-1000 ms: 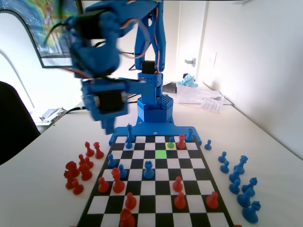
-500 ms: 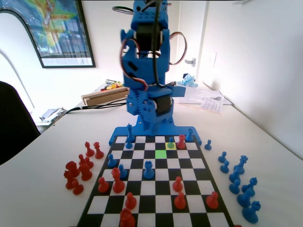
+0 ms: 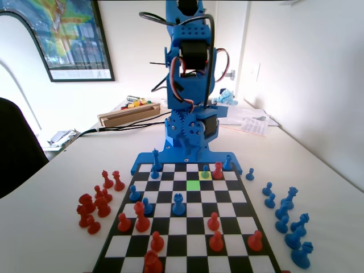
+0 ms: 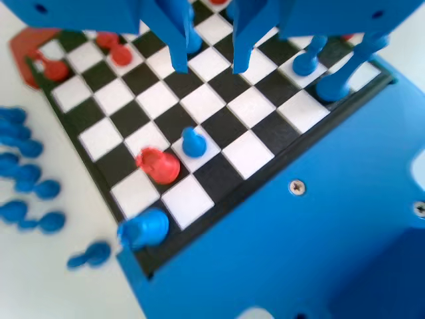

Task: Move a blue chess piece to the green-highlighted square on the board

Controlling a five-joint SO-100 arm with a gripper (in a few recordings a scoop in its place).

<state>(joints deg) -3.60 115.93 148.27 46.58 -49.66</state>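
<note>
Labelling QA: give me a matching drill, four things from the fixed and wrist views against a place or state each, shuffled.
Things:
1. blue pawn
2. green square
3. red piece
4. gripper

Places/states:
A. jaws apart, holding nothing, above the board
B. on the yellow square
C. bare, one row nearer the fixed camera than the yellow square
D. right of the blue pawn in the fixed view

Pairs: 1-B, 2-C, 3-D, 4-A

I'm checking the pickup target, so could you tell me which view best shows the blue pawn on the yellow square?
The wrist view: the blue pawn appears large from above, beside a red piece. The fixed view shows it small and distant on the yellow square.
</note>
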